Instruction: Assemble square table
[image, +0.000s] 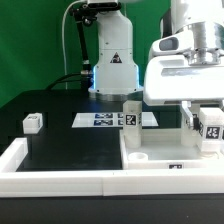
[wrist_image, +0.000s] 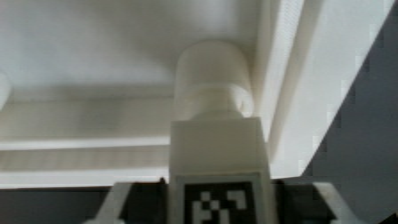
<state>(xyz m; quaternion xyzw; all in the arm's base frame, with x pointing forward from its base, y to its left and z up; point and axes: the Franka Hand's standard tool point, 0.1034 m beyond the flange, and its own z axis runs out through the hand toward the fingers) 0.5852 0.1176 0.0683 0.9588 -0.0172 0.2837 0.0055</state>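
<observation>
We see the square table slab (image: 150, 150) lying on the black surface (image: 60, 145) at the exterior view's right, legs upright on it. The hand (wrist_image: 217, 205) is partly closed, gripping one leg's tagged end. A loose leg (image: 32, 123) sits well apart at the exterior view's left.

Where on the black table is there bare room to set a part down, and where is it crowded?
Bare black surface: between the loose leg and the marker board, and between them and the white rail. Crowded: the tabletop, where the gripper holds a corner leg.

Leg (wrist_image: 217, 110) tag (wrist_image: 221, 205) cut by edge, fingers (wrist_image: 135, 208) barely vis.
</observation>
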